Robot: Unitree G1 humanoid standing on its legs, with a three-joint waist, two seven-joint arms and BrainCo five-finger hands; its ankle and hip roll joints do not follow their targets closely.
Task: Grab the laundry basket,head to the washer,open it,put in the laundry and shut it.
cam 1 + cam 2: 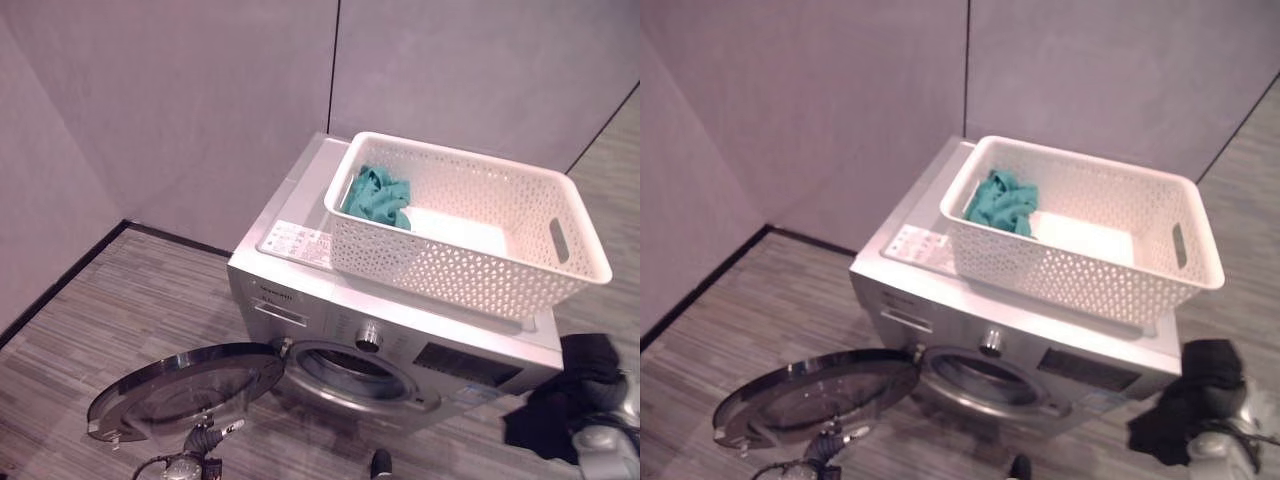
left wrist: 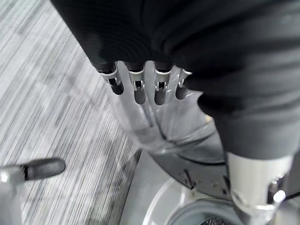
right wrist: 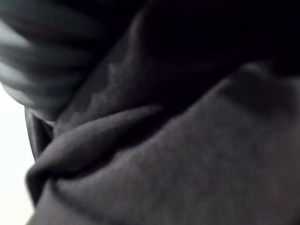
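A white perforated laundry basket point(image 1: 470, 268) stands on top of the silver washer point(image 1: 300, 290). A teal cloth point(image 1: 377, 197) lies in the basket's far left corner. The washer's round glass door point(image 1: 185, 390) is swung wide open to the left, and the drum opening point(image 1: 350, 372) is dark. My left hand point(image 1: 200, 445) is low by the door's front edge, with its straight fingers point(image 2: 136, 89) over the glass. At the washer's lower right, my right hand point(image 1: 602, 438) clutches a bunched black garment point(image 1: 565, 395) that hangs off the floor, the same black garment point(image 3: 187, 154) lying close against the wrist camera.
The washer sits in a corner of grey walls point(image 1: 200, 110) with a dark skirting line point(image 1: 60, 275) on the left. Striped grey floor point(image 1: 120, 320) spreads to the left and in front. The open door takes up the space in front of the washer's left side.
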